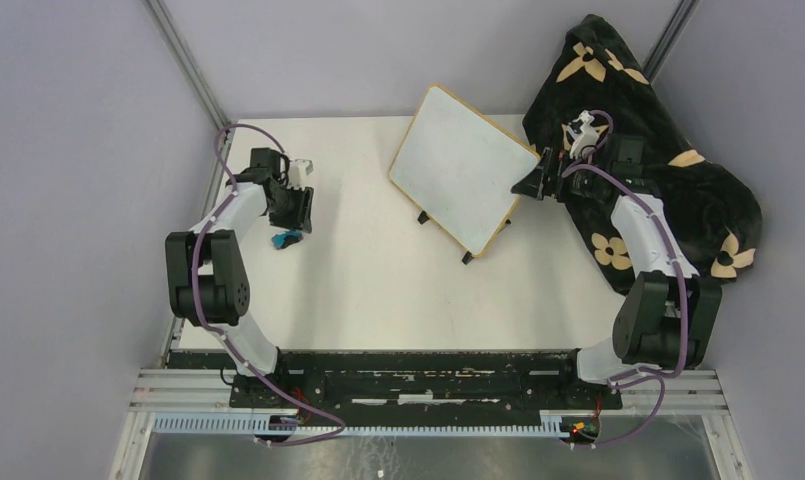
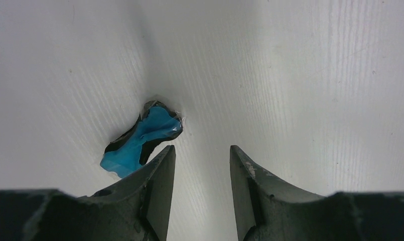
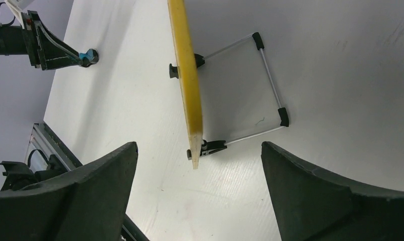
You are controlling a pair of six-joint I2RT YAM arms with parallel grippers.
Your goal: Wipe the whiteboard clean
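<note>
1. Two claws, both released. Your left gripper hangs with its fingers parted over the table and holds nothing. Your right gripper has its jaws spread wide and grips nothing either.
2. The whiteboard stands propped on its wire stand at the far middle-right of the table, just beside the black flowered cloth. Your right claw sits at the board's right-hand edge. In the right wrist view the wood frame lies edge-on between the spread fingers, and you cannot tell whether it is touched.
3. On progress: in the top view the white face shows no red marks, so the wiping looks finished or nearly so. Faint traces would be too small to see from there.
4. The blue eraser lies on the table just beside your left claw's left finger, well apart from the board, and nothing grips it.
5. What seems left is, at most, a check of the face and drawing both arms back.
6. On heading: the face tilts upward and looks toward the near left. The foot edge runs diagonally from far left to near right. The tilt foreshortens the board, so you cannot tell which side is the long one.
</note>
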